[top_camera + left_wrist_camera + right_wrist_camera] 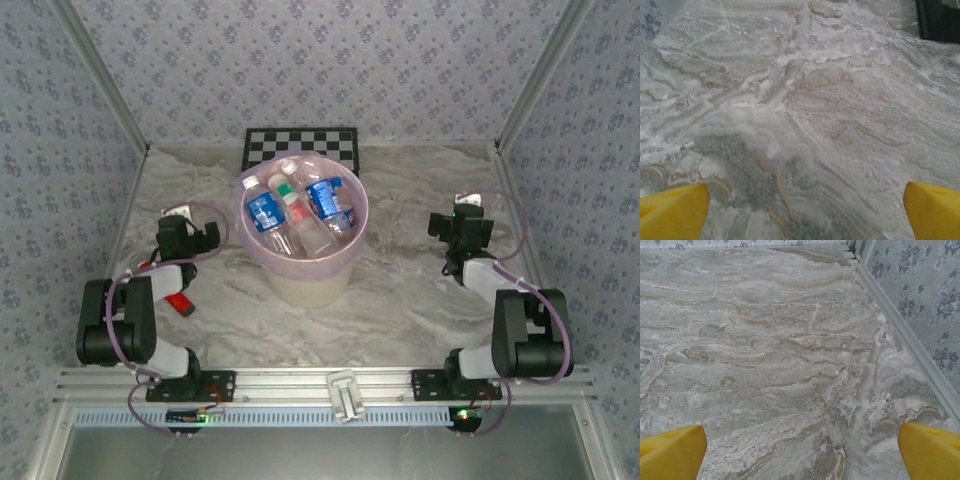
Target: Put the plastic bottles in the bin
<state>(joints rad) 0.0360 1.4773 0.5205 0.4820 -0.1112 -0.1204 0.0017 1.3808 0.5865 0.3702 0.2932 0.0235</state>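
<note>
yellow left tool (806, 200), right tool (802, 440) agape

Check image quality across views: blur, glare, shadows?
Top external: sharp, evenly lit, bottles in the bin readable, no harsh shadows. Left wrist: table looks soft, yellow fingers soft-edged at the corners. Right wrist: table crisper, fingers equally soft.

Marbled table (400, 300) bears bin (305, 282), checkerboard (300, 146), red bar (181, 304).

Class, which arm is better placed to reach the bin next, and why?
Left, probably: the left gripper sits nearer the bin than the right gripper. Both are open and empty; the plastic bottles lie inside.
</note>
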